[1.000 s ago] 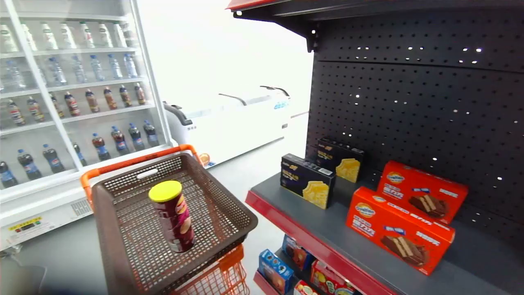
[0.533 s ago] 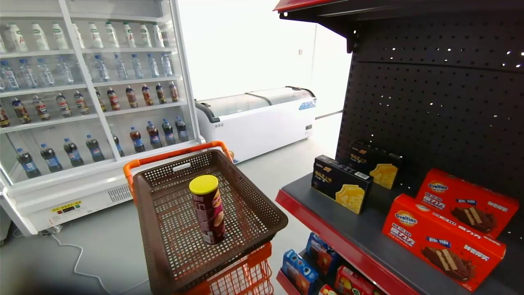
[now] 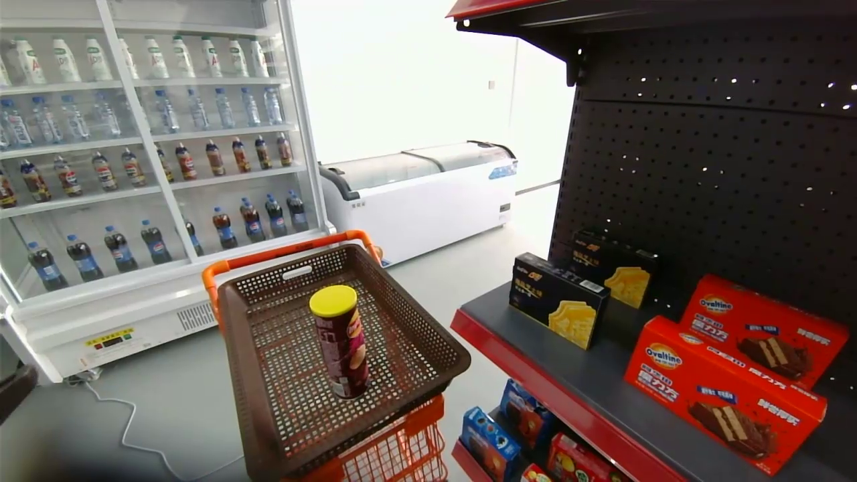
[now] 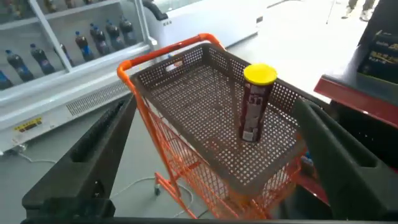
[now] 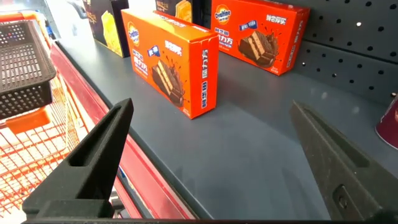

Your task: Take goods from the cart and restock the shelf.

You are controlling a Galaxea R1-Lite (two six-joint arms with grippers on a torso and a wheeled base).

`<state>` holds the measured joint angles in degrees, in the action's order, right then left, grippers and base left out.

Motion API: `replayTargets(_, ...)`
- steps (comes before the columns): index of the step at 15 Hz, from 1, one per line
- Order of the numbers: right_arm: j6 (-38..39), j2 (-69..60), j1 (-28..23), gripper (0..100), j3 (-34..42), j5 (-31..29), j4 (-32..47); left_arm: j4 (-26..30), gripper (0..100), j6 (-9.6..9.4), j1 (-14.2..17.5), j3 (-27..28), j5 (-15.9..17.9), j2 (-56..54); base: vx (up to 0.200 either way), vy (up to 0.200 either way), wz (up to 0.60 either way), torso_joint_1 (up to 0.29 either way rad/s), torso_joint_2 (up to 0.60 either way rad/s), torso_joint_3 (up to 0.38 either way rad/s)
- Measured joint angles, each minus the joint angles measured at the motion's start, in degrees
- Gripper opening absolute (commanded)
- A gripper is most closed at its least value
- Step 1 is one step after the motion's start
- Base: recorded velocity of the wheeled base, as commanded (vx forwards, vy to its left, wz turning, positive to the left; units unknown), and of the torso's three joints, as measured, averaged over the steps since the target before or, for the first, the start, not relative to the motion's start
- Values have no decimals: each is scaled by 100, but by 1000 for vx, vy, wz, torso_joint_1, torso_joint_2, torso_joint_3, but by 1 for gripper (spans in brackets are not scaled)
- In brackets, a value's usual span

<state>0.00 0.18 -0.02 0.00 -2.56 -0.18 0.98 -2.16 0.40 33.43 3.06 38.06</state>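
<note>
From head height, one camera looks forward and down the aisle, with the cart's brown basket [image 3: 268, 288] in the middle, the shelf [image 3: 535, 348] to the right and the drinks cooler [image 3: 134, 167] behind. The left wrist camera peers out between the left arm's fingers [image 4: 93, 162], above and closer to that same basket and the chip can [image 4: 255, 102] standing in it. The right wrist camera sits low and near over the shelf board, looking between the right arm's fingers [image 5: 93, 162] at the orange boxes [image 5: 174, 62], which the head camera also sees.
</note>
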Motion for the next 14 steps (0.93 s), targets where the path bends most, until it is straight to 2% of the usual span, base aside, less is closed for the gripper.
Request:
replayTargets(2,0,0,0,100,0,0,2,-318,100,9,17,364,38,1059,0,0,0,0,0,0)
replayTargets(3,0,0,0,100,0,0,0,-540,100,2,4,478,194,1565,0,0,0,0,0,0)
replayTargets(4,0,0,2,100,0,0,0,-822,100,-9,-45,491,490,1979,0,0,0,0,0,0)
replayTargets(6,0,0,2,100,0,0,2,-1603,100,-55,-134,182,772,2651,0,0,0,0,0,0)
replayTargets(10,0,0,2,100,0,0,0,-2995,100,-99,-486,-419,851,3783,0,0,0,0,0,0)
replayTargets(14,0,0,2,100,0,0,0,-3960,100,-77,-770,-564,848,4876,0,0,0,0,0,0)
